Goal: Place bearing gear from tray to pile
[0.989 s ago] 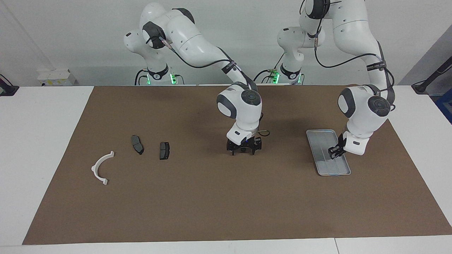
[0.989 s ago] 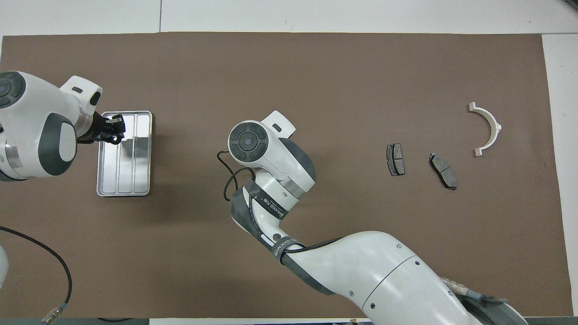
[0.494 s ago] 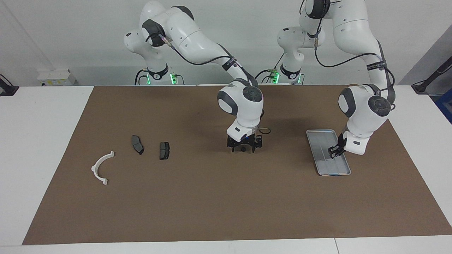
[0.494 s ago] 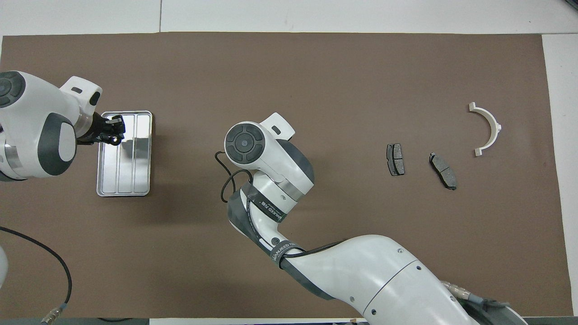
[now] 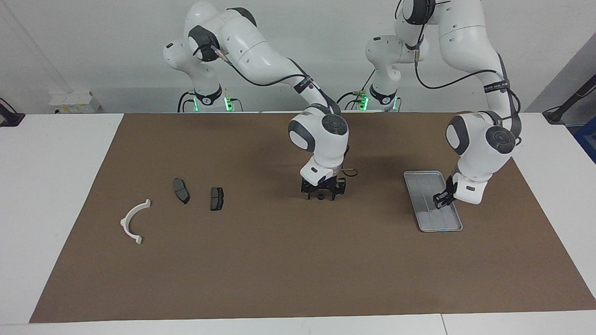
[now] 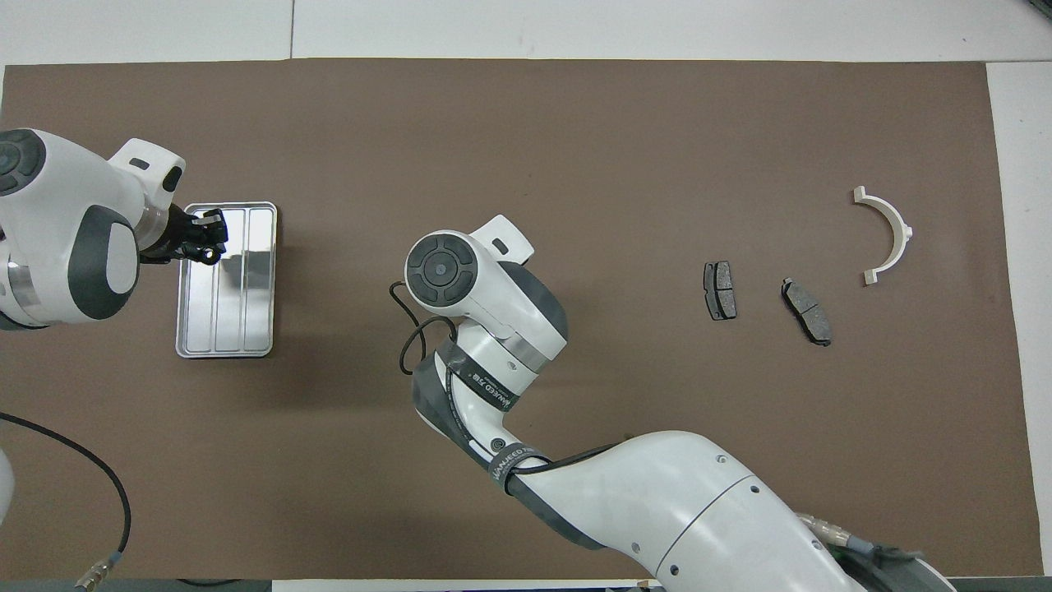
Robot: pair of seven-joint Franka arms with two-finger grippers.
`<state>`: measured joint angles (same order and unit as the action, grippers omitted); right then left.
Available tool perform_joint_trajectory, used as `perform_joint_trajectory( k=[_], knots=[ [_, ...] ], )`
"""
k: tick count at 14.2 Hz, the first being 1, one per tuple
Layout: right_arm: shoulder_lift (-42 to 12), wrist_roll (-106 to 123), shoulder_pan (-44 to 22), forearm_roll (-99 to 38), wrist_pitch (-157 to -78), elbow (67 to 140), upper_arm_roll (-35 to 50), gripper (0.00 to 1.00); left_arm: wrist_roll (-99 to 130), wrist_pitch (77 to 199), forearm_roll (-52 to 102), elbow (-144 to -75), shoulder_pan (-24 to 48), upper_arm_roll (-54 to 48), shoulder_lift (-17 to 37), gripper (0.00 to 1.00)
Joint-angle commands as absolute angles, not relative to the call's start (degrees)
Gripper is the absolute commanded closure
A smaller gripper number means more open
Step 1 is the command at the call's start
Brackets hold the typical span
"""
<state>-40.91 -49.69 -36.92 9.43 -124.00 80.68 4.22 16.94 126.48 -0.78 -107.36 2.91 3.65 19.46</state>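
White counter [image 5: 60, 186], brown mat [image 5: 279, 270] covering most of it.

Right arm reaches well out from the tray [image 5: 426, 186] toward the right arm's end of the counter. Its right claw [image 5: 321, 194] is low over the mat, fingers apart. In the overhead view the wrist hides this claw.

Left arm bends down at the tray. The left claw [image 5: 441, 200] hangs just over the tray's inner floor. We cannot tell whether this claw is apart or together, and we see nothing in it.

The tray is silver and ridged, and lies flat on the mat.

The pile lies far from the tray, at the right arm's end: a white arc [image 5: 130, 219] outermost, then two dark pads [image 5: 181, 190] [image 5: 216, 198] closer to the tray, all apart from one another.

The bearing gear [image 5: 321, 197] is a small dark part between the right claw's spread fingers, off the tray, between tray and pile. We cannot tell whether the fingers touch it.
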Motion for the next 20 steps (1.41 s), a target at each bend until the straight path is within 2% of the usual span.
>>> perform_joint_trajectory(
  k=[1, 7, 14, 15, 19, 20],
  knots=[
    [-40.08, -51.15, -36.74, 10.02, -125.33, 82.18, 4.48, 0.21, 17.75, 125.24, -1.14, -107.40, 2.72, 3.52, 18.37, 1.00],
    [-39.90, -51.50, -36.74, 10.02, -125.59, 83.05, 4.48, 0.35, 17.75, 125.24, -1.14, -107.40, 2.72, 3.52, 18.46, 1.00],
    [-39.38, -52.73, -36.83, 10.02, -125.51, 84.11, 5.01, 0.36, 17.75, 125.24, -1.14, -107.40, 2.72, 3.52, 18.46, 1.00],
    [-39.38, -52.65, -36.83, 10.02, -125.51, 84.11, 5.01, 0.42, 17.75, 125.24, -1.14, -107.40, 2.72, 3.52, 18.37, 1.00],
    [-39.20, -53.00, -36.74, 9.93, -125.33, 84.55, 5.62, 0.47, 17.75, 125.33, -1.14, -107.40, 2.72, 3.52, 18.46, 1.00],
    [-39.20, -52.91, -36.74, 9.93, -125.42, 84.72, 5.62, 0.52, 17.75, 125.33, -1.14, -107.40, 2.64, 3.52, 18.46, 1.00]
  ],
)
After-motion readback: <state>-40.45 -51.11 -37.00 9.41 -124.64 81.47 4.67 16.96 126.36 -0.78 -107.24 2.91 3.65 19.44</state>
